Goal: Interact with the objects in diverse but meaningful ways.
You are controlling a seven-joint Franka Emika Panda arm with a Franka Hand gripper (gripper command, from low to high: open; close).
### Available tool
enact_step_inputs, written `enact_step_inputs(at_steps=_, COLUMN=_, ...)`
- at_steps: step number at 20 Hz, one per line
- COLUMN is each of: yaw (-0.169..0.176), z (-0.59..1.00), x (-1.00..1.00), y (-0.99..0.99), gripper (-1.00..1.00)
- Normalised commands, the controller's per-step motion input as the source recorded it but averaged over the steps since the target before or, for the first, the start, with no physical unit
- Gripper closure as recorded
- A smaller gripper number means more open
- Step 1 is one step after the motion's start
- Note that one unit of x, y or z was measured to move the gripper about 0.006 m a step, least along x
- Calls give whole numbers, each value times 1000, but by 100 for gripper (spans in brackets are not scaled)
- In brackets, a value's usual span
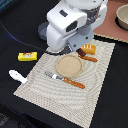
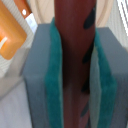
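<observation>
In the wrist view my gripper is shut on the brown sausage, which stands upright between the teal pads. In the exterior view the arm covers the gripper, and only a dark brown end of the sausage shows beside the orange bread loaf. The loaf also appears at the edge of the wrist view. A tan plate lies on the woven mat just in front of the arm. An orange-handled fork lies in front of the plate, and another orange-handled piece lies by the loaf.
A yellow box and a white utensil lie on the dark table off the mat, on the exterior view's left. A beige bowl stands on a reddish board at the back right. A black cable runs from the left edge to the gripper.
</observation>
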Motion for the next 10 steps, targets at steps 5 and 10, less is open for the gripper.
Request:
enact_step_inputs(at_steps=5, yaw=4, z=-6, x=-534, y=505, gripper=100)
enact_step_inputs(at_steps=10, yaw=1, z=0, x=-507, y=430, gripper=100)
